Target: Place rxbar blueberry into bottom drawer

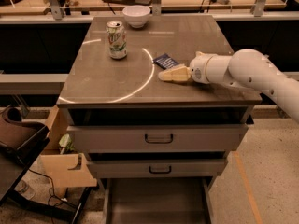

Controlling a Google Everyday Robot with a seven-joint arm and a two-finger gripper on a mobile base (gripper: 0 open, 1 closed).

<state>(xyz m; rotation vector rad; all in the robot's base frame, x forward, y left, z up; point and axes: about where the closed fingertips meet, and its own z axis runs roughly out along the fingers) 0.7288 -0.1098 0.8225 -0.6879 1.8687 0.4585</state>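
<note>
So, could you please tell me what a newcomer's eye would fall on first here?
First, the white arm reaching in from the right, its hand low over the cabinet top, right beside the rxbar blueberry lying flat near the middle. Next, the bottom drawer, pulled out open beneath the two upper drawers. A green-white soda can and a white bowl stand at the back left.
</note>
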